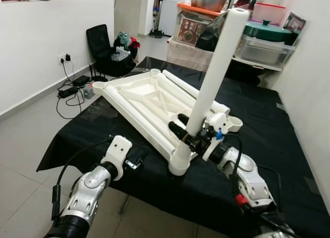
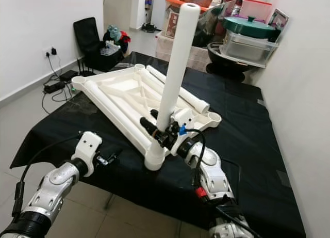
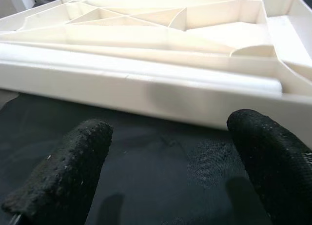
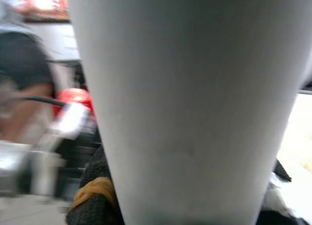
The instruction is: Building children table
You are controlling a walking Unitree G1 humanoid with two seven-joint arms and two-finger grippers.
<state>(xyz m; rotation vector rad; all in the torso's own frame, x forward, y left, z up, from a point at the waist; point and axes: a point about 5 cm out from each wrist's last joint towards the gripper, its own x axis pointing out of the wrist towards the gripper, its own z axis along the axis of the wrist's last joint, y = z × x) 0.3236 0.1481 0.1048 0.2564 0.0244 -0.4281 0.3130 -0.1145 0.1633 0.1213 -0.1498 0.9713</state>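
Your left gripper (image 3: 165, 166) has its jaws spread wide with nothing between them — just black cloth (image 1: 154, 181), and the long side rail of the upturned white tabletop (image 1: 139, 96) lies right ahead of the fingertips. Your right gripper (image 1: 186, 136) is clamped around the foot of the white leg tube (image 1: 216, 67), which stands tilted in the near corner socket (image 1: 179, 160) just below those jaws. Beyond — a black chair (image 1: 105, 49) by the white wall and storage boxes (image 1: 263, 42) on a shelf.
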